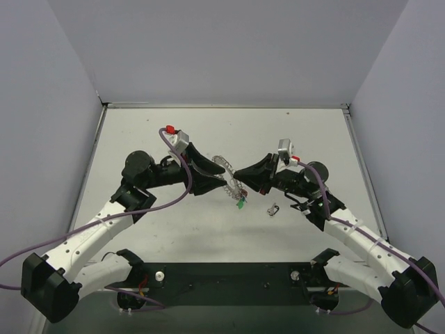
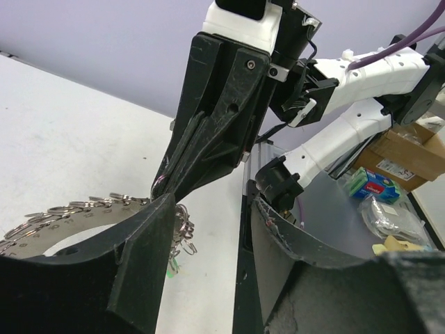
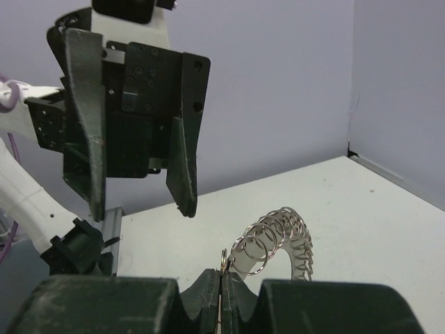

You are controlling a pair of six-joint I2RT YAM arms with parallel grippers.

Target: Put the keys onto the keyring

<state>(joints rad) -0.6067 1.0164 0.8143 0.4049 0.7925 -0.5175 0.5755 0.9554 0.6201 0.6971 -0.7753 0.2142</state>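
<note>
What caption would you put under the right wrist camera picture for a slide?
Right gripper, shut on the coiled keyring, faces the open left gripper.

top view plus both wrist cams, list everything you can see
keyring: one, silvery coiled links, lifted over mid-table
green key: one, green head, at the keyring's near end
silvery metal piece: one, on the table by the right arm
table: one, white
walls: three, pale grey, around the table
cardboard box: one, brown, beyond the table in the left wrist view
left gripper: one, black, open, beside the keyring
right gripper: one, black, shut on the keyring
</note>
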